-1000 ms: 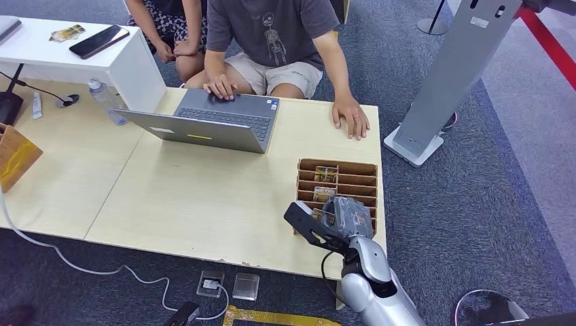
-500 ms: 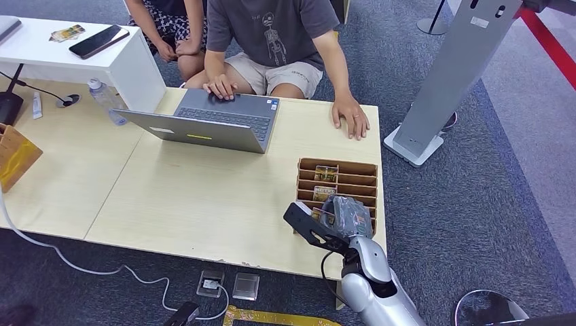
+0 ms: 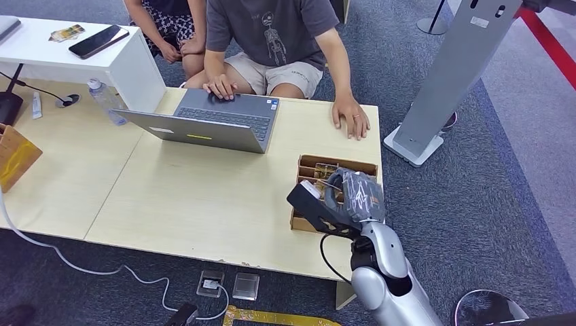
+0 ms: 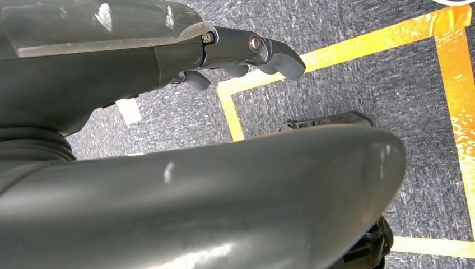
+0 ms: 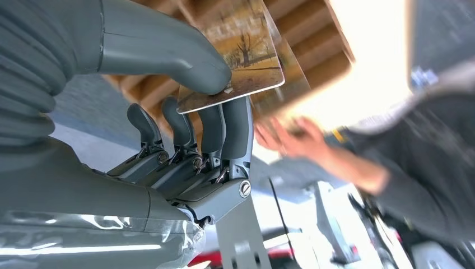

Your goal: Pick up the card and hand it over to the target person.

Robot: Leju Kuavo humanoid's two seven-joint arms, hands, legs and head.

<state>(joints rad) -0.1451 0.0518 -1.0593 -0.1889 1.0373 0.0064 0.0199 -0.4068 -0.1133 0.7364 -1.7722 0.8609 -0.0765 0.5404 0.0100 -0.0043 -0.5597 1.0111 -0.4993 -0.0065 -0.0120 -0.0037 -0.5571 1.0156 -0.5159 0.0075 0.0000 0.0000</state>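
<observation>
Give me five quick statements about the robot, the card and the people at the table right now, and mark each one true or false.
1. The right hand pinches a card between thumb and fingers. True.
2. The laptop on the table is closed. False: it stands open, and a person's hand rests on it.
3. The wooden card rack sits near the table's right end. True.
4. The left hand holds a second card. False: it holds nothing and hangs over the carpet with yellow tape.
5. The phone lies on the wooden table beside the rack. False: it lies on the white side table.
</observation>
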